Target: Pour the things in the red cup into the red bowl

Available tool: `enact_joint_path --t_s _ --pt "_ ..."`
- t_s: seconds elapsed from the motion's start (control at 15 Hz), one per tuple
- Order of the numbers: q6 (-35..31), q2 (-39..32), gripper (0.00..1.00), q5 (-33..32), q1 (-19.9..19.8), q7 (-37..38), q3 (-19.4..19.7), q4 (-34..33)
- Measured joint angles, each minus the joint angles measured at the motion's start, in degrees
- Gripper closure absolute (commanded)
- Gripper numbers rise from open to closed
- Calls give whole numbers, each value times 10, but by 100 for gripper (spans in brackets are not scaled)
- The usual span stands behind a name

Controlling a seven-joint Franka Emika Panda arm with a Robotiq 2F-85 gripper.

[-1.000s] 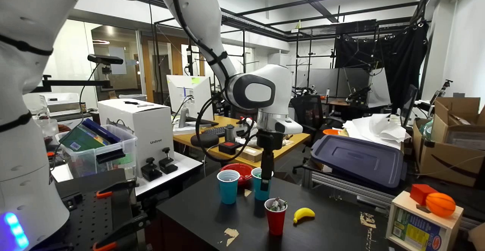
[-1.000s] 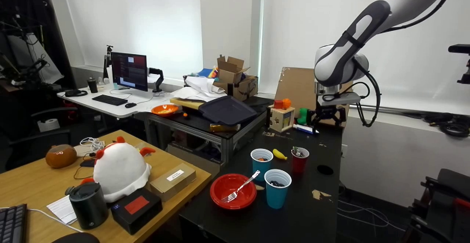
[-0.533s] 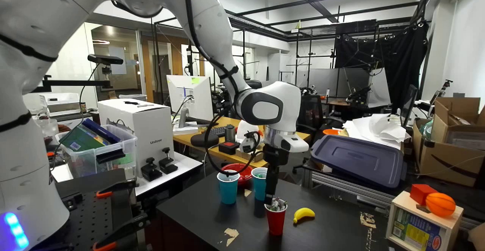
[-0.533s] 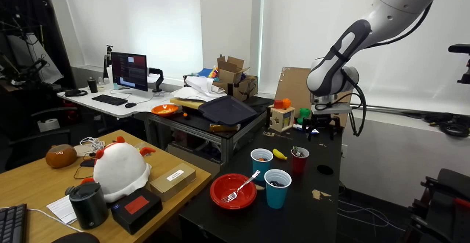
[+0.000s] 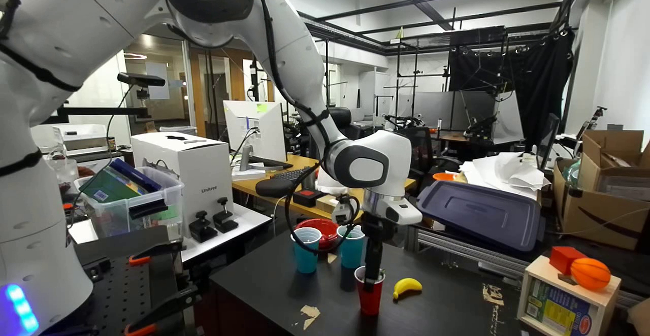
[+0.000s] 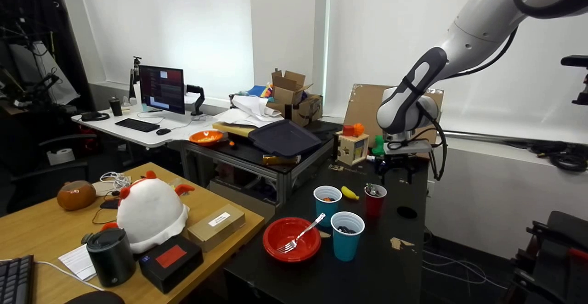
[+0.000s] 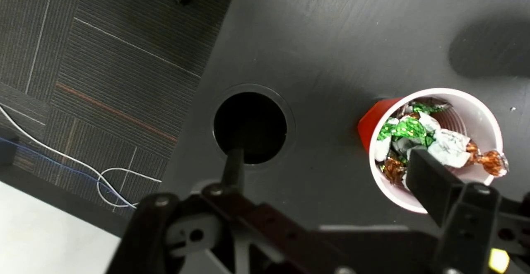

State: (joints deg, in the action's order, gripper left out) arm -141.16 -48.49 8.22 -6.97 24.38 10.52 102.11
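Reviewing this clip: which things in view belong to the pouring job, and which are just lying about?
Part of the job:
- red cup
- wrapped candies inside it
- red bowl
- pincer, open

Just lying about:
- fork, though it lies in the bowl
- blue cup and another blue cup
- yellow banana
- wooden box, with red block and orange ball on top
- white plush toy

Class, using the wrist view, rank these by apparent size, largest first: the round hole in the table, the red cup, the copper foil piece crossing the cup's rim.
1. Red cup
2. Round hole
3. Copper foil piece
The cup stands up nearer the camera, which may exaggerate its lead over the hole.
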Motion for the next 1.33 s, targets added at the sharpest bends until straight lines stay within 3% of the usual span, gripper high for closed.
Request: enact_joint_path --t_s 0.4,0.47,0.53,1.13,1.33 --pt "0 -43 0 0 0 0 0 -41" --pt "0 -48 25 0 0 0 0 -46" --pt "0 -53 26 0 0 0 0 -50" --pt "0 -64 95 0 -3 -1 0 -65" --pt "0 -63 100 1 -4 -2 0 -68"
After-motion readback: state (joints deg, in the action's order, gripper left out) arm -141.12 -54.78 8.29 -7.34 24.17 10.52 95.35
